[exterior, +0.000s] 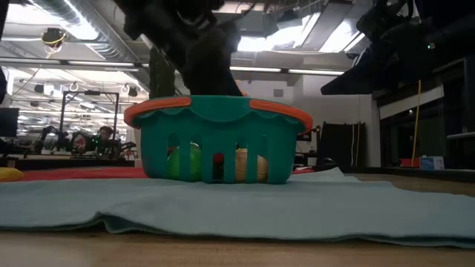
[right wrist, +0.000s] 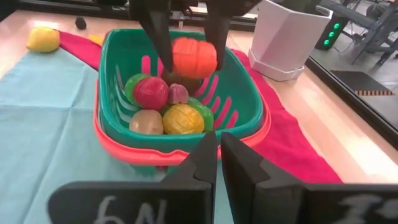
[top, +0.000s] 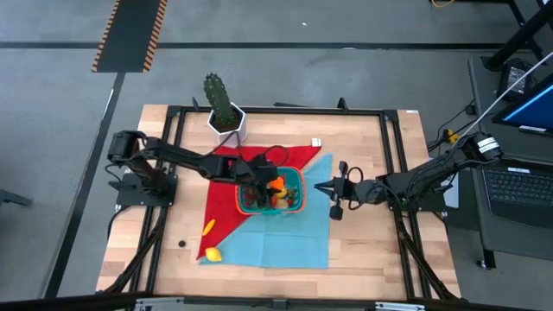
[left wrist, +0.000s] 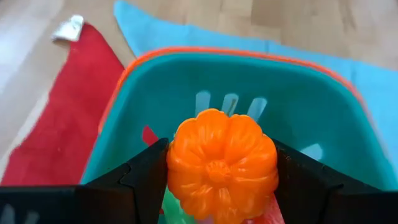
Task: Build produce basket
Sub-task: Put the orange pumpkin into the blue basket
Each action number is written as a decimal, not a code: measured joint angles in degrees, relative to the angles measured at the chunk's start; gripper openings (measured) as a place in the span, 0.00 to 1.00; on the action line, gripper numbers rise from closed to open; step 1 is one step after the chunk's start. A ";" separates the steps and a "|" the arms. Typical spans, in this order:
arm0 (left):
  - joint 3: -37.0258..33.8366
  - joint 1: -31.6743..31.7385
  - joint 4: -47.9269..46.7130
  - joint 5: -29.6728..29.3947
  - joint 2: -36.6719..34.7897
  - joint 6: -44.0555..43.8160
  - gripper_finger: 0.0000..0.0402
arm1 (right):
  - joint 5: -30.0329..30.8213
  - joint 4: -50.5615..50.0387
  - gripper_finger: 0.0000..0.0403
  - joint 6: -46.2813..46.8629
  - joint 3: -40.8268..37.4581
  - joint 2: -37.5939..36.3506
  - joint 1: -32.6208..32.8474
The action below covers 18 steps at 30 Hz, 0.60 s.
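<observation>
The teal basket (top: 270,194) with an orange-red rim stands on a light blue cloth, also seen in the low view (exterior: 219,141) and the right wrist view (right wrist: 180,134). Inside lie green, red, purple, tan and yellow toy produce (right wrist: 165,109). My left gripper (top: 272,183) is over the basket, shut on an orange toy pumpkin (left wrist: 221,165). My right gripper (top: 335,192) hovers to the right of the basket, shut and holding nothing (right wrist: 219,155). Two yellow pieces (top: 208,227) (top: 212,254) lie on the cloth near its front left corner. My left gripper pinches the orange pumpkin's two opposite sides (left wrist: 177,168) between its fingers (right wrist: 155,34). The fingers come from above, pointing down into the basket. The pumpkin (right wrist: 194,57) is lifted clear, hanging above the produce in the basket at about rim height.
A white hexagonal pot with a cactus (top: 226,117) stands at the far side, left of centre. A red cloth (top: 226,194) overlaps the blue cloth (top: 285,242) under the basket. A small dark thing (top: 181,244) and a small white scrap (top: 316,142) lie on the wood.
</observation>
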 joint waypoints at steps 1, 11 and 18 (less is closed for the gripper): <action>0.35 0.19 -0.31 0.28 0.72 0.00 0.58 | 0.00 -0.03 0.06 0.02 0.00 0.00 0.00; 2.19 1.09 -3.03 0.47 5.13 1.55 0.58 | 0.00 -0.32 0.06 0.04 0.00 0.00 0.02; 2.19 0.82 -5.32 0.43 5.13 1.55 0.62 | 0.00 -0.47 0.06 0.04 0.00 -0.02 0.00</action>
